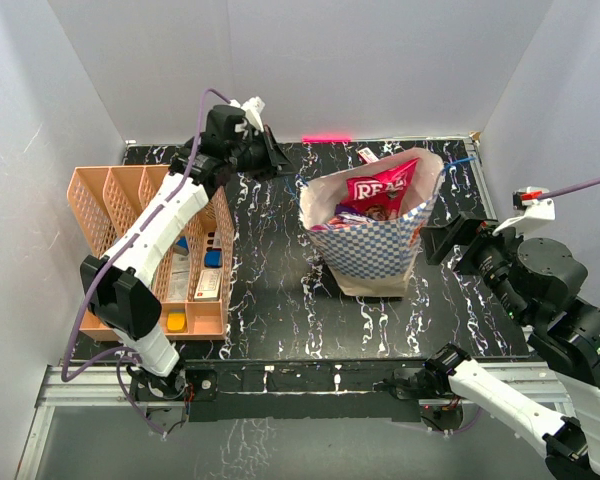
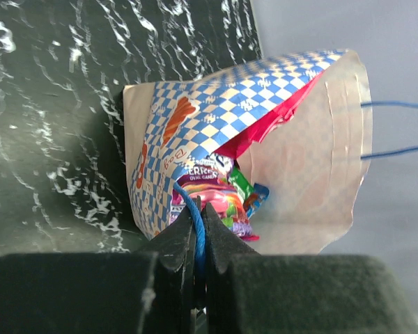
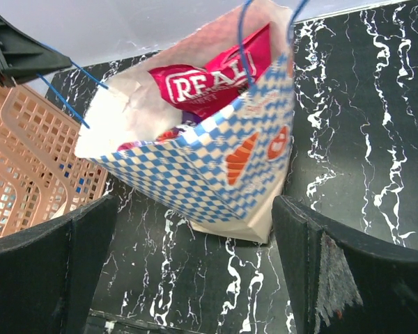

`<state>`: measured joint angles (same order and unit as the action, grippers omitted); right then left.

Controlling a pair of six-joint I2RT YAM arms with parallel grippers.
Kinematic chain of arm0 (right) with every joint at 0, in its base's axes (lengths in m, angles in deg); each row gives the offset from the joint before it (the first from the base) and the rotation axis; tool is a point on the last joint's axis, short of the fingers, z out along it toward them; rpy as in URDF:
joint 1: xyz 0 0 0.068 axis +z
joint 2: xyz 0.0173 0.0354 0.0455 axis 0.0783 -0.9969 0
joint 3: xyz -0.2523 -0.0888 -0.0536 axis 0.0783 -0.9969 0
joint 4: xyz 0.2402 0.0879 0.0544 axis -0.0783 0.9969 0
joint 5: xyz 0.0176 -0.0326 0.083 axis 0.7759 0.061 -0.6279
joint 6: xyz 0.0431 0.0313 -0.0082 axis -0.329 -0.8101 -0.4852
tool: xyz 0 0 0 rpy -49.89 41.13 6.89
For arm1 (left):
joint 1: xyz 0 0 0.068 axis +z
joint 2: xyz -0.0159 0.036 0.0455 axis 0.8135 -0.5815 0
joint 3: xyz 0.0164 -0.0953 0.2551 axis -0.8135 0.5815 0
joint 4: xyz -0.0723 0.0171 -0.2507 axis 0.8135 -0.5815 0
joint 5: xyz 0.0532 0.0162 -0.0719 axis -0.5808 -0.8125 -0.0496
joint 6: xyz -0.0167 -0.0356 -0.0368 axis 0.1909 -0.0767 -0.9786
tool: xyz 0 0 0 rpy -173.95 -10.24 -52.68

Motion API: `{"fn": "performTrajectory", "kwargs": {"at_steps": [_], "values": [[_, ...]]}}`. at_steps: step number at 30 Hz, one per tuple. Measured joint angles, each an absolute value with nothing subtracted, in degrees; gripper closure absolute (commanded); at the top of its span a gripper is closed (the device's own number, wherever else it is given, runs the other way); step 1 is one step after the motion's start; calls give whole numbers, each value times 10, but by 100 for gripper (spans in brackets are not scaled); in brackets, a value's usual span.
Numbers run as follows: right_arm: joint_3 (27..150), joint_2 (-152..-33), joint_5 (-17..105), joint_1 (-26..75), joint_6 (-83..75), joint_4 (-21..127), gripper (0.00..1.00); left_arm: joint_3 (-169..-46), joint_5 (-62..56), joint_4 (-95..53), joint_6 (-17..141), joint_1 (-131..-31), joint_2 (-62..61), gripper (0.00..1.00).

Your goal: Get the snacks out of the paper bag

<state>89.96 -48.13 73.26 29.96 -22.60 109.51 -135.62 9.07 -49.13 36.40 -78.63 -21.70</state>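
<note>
The paper bag stands upright mid-table, blue-and-white chequered outside, mouth open. Several snacks fill it: a red "REAL" packet sticks up, with darker packets below. My left gripper is behind and left of the bag, shut on its thin blue cord handle. The left wrist view looks into the bag at a purple-pink packet, a green one and the red one. My right gripper is open and empty, just right of the bag; the red packet shows there.
The peach lattice organizer stands at the left, holding small blue and yellow blocks and a red-and-white box; it also shows in the right wrist view. The bag's other blue handle hangs at the back right. Grey walls close three sides.
</note>
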Motion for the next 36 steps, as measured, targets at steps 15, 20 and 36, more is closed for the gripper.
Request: {"fn": "performTrajectory", "kwargs": {"at_steps": [15, 20, 36], "values": [[876, -591, 833, 299, -394, 1024, 2, -1400, 82, -494, 380, -744, -228, 100], [894, -694, 836, 299, -413, 957, 2, -1397, 83, -492, 377, -744, -224, 100], [853, -781, 712, 147, -504, 747, 32, -1365, 99, -480, 355, -743, -198, 100]]}}
